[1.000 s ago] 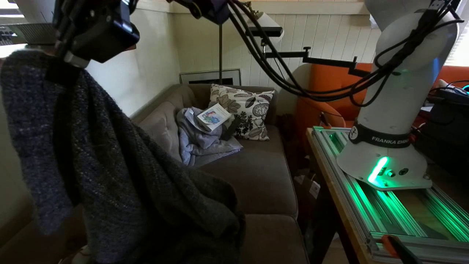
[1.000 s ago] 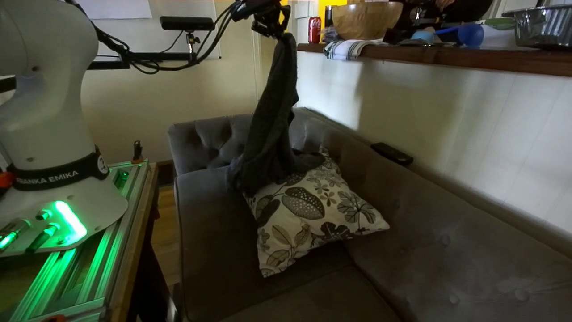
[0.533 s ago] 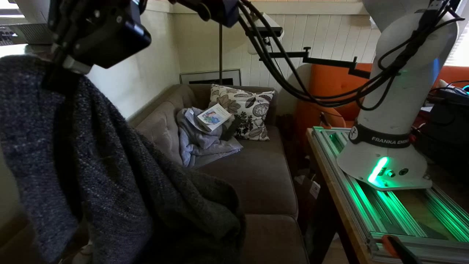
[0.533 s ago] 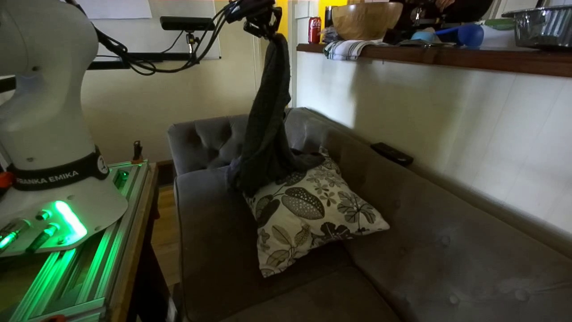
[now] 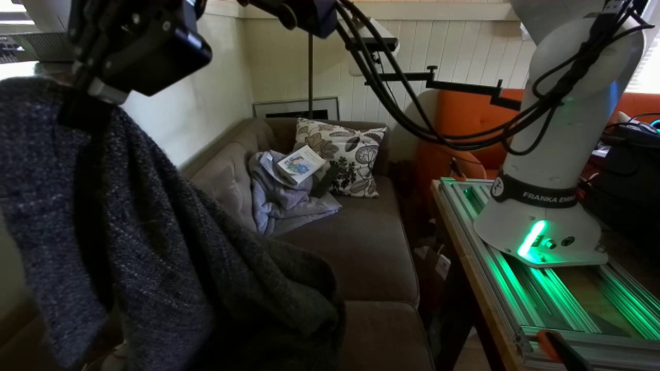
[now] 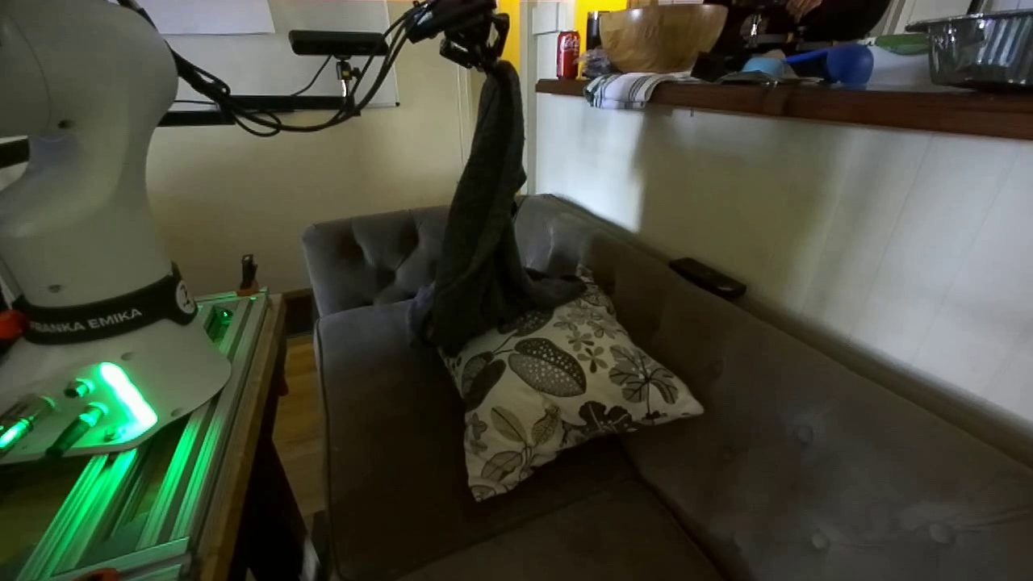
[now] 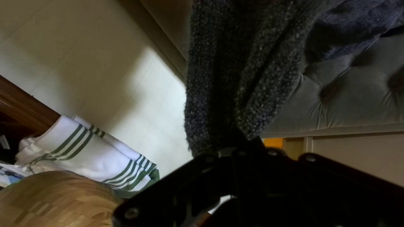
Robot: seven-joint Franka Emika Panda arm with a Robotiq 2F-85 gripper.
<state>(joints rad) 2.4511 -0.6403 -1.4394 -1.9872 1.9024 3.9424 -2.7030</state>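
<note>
1. The single hand (image 6: 491,63) is narrow, pinching the upper edge of a dark grey cloth (image 6: 483,202); the wrist view shows fabric gathered at the fingertips.
2. The one cloth hangs below the hand, its long axis running steeply downward with a slight lean. Its upper stretch is free in the air; its lower end bunches on a cushion and a seat. With just one arm, no other hand is nearer.
3. Under that lower end lies one patterned cushion (image 6: 565,395), partly covered, slanted against the back of the one sofa (image 6: 379,436).
4. Along the sofa's back rests one black handset-like object (image 6: 708,278), apart from the cloth.
5. Above the sofa's back runs a wood-edged tabletop (image 6: 855,111). On it I count one wooden bowl (image 6: 663,39), one red can (image 6: 568,54), one blue scoop (image 6: 849,63), one shiny container (image 6: 984,50) and one striped towel (image 6: 623,90) draped over the edge. More small items there are too muddled to count.
6. Farthest out, at the sofa's far end in an exterior view: one light grey blanket (image 5: 278,198), one book (image 5: 301,164) lying tilted on it, and one leaf-print pillow (image 5: 358,149) just beside.
</note>
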